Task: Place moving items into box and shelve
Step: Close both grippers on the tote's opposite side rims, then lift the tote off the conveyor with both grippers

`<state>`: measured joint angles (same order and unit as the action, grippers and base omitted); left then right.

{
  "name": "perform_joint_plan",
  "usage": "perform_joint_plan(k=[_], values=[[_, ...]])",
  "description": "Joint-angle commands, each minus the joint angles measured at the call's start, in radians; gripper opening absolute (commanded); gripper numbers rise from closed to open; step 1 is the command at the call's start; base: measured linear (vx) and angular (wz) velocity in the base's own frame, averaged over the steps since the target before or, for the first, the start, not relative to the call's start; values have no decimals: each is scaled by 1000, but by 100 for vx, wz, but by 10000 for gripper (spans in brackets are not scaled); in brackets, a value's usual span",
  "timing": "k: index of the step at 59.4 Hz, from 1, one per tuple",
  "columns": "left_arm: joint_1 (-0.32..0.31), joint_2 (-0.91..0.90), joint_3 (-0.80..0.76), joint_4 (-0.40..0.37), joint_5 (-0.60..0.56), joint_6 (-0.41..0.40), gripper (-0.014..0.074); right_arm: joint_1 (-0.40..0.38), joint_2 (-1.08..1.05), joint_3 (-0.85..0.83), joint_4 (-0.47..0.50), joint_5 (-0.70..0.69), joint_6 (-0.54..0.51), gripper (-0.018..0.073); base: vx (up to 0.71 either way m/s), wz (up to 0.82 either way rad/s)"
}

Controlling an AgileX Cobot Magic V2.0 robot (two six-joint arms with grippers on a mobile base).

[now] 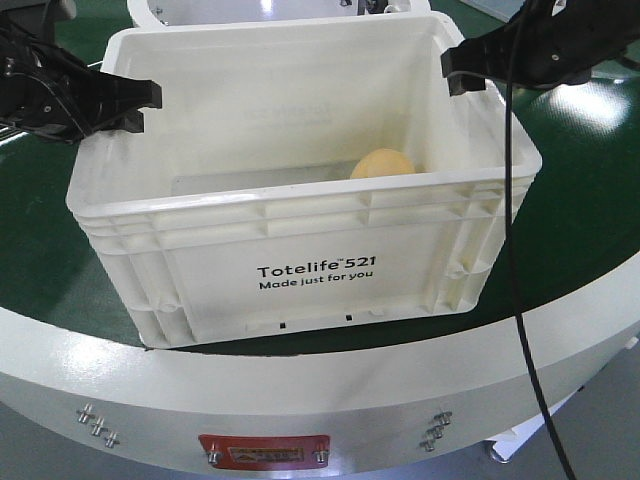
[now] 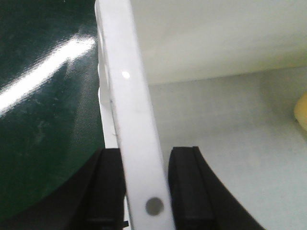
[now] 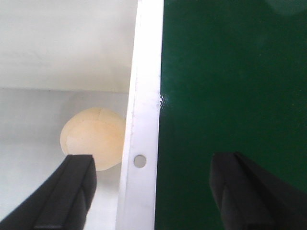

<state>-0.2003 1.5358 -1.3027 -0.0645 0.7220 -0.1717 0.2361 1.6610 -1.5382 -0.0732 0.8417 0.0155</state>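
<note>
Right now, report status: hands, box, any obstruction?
Left hand shut on crate, left rim. Right hand open, straddling right rim. One ball inside crate. No obstruction seen.

Off-white crate [image 1: 300, 230], front wall: black print in two lines. Upper line, larger: "Totelife 521", with tiny raised mark after "Totelife", illegible. Lower line, smaller: "Made just for you". Red plate [image 1: 265, 452] on white table rim [image 1: 120, 370]: lettering too small to read.
</note>
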Motion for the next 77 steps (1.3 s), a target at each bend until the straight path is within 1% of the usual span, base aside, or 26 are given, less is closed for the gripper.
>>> perform_joint_plan(k=[1, 13, 19, 24, 27, 28, 32, 33, 35, 56, 68, 73, 77], values=[[-14, -29, -25, -36, -21, 11, -22, -7, -25, -33, 0, -40, -16, 536, 0, 0], [-14, -29, -25, -36, -21, 11, -22, -7, 8, -33, 19, -29, -16, 530, 0, 0], [-14, -29, -25, -36, -21, 11, -22, -7, 13, -33, 47, -35, -29, 470, 0, 0], [-14, -29, -25, -36, -21, 11, -22, -7, 13, -33, 62, -42, -29, 356, 0, 0], [-14, -29, -25, -36, -21, 11, -22, -7, 13, -33, 73, -43, -29, 254, 0, 0], [-14, -29, -25, -36, -21, 11, -22, -7, 13, -33, 73, -43, -30, 207, 0, 0], [-14, -29, -25, -36, -20, 11, -22, -7, 13, -33, 73, -44, -34, 78, 0, 0], [-14, -29, -25, -36, -20, 11, -22, -7, 13, -33, 79, -45, -35, 31, 0, 0], [-14, -29, -25, -36, -20, 11, -22, -7, 13, -33, 80, -45, -37, -23, 0, 0], [-14, -29, -25, -36, -53, 13, -20, -7, -4, -33, 81, -51, -39, -15, 0, 0], [-14, -38, -27, -37, -91, 13, -17, -7, -39, -51, 81, -53, -41, -15, 0, 0], [-14, -44, -51, -37, -80, 13, -16, -4, -51, -69, 81, -46, -41, -15, 0, 0], [-14, -44, -87, -37, -64, 29, -16, -4, -64, -85, 82, -44, -41, -15, 0, 0]])
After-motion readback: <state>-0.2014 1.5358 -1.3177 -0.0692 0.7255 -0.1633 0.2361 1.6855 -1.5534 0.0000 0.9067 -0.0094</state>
